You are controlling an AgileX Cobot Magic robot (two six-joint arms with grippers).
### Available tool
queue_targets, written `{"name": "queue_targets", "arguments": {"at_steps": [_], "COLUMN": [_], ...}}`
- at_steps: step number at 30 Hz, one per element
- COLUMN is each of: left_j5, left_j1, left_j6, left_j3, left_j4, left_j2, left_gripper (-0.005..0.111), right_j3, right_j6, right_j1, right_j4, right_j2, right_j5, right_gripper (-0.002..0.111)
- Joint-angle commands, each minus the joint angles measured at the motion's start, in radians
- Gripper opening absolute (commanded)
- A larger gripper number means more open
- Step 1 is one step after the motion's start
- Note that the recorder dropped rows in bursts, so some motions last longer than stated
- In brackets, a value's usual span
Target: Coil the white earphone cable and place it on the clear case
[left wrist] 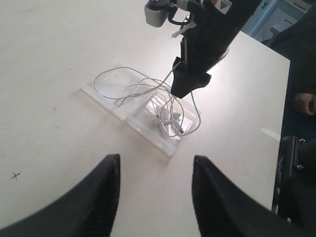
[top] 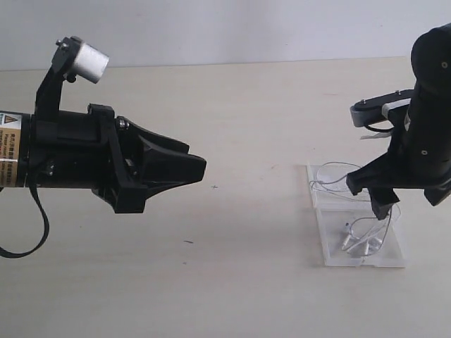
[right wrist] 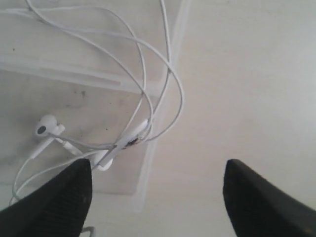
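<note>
White earphone cable (right wrist: 148,106), very thin limp wire ending in two small white earbuds (right wrist: 45,126): lies in loose loops on flat transparent plastic case (top: 324,225), one loop spilling past the case's edge; probably feather-light, floppy and springy enough to uncoil, so best pinched where strands bunch beside the earbuds. Right gripper (right wrist: 157,173): hovers just above the case, jaws spread wide, nothing clamped between them; left gripper (left wrist: 155,160): well apart from the case, jaws partway apart, empty. Cannot tell whether a strand hangs on one right finger; inline remote not made out, case edges faint against pale tabletop (top: 211,282).
</note>
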Motion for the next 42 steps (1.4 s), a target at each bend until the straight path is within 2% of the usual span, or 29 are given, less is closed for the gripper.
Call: {"name": "queue_targets", "arguments": {"at_steps": [1, 10, 13, 19, 21, 25, 29, 33, 35, 38, 42], "left_j5": [0.006, 0.006, 0.008, 0.014, 0.028, 0.046, -0.052, -0.217, -0.225, -0.225, -0.225], "left_j1": [0.002, 0.002, 0.002, 0.002, 0.002, 0.000, -0.015, -0.082, -0.123, -0.176, -0.220], "left_j6": [0.017, 0.019, 0.021, 0.022, 0.045, 0.217, 0.566, 0.918, 1.021, 1.096, 1.105], "left_j3": [0.004, 0.004, 0.004, 0.004, 0.004, 0.004, 0.004, -0.006, -0.035, -0.103, -0.211], "left_j4": [-0.014, -0.012, -0.014, -0.014, -0.033, -0.170, -0.391, -0.584, -0.623, -0.637, -0.668], "left_j2": [0.000, 0.000, 0.000, 0.000, 0.000, 0.014, 0.095, 0.234, 0.303, 0.413, 0.548], "left_gripper": [0.046, 0.046, 0.046, 0.046, 0.046, 0.046, 0.046, 0.052, 0.057, 0.062, 0.063], "right_j3": [-0.006, -0.038, -0.039, -0.046, -0.054, -0.056, -0.056, -0.056, -0.056, -0.056, -0.056], "right_j6": [-0.094, -0.207, -0.254, -0.504, -0.508, -0.493, -0.493, -0.466, -0.453, -0.450, -0.450], "right_j1": [-0.006, -0.016, -0.016, -0.016, -0.016, -0.016, -0.016, -0.016, -0.016, -0.016, -0.016], "right_j4": [0.010, 0.013, 0.033, 0.278, 0.278, 0.278, 0.262, 0.246, 0.240, 0.238, 0.231], "right_j2": [0.002, -0.001, -0.007, -0.011, -0.022, -0.055, -0.066, -0.066, -0.066, -0.066, -0.066], "right_j5": [0.038, 0.114, 0.086, 0.054, 0.031, -0.009, 0.019, 0.017, 0.017, 0.017, 0.017], "right_gripper": [0.070, 0.070, 0.068, 0.066, 0.066, 0.066, 0.066, 0.066, 0.066, 0.066, 0.066]}}
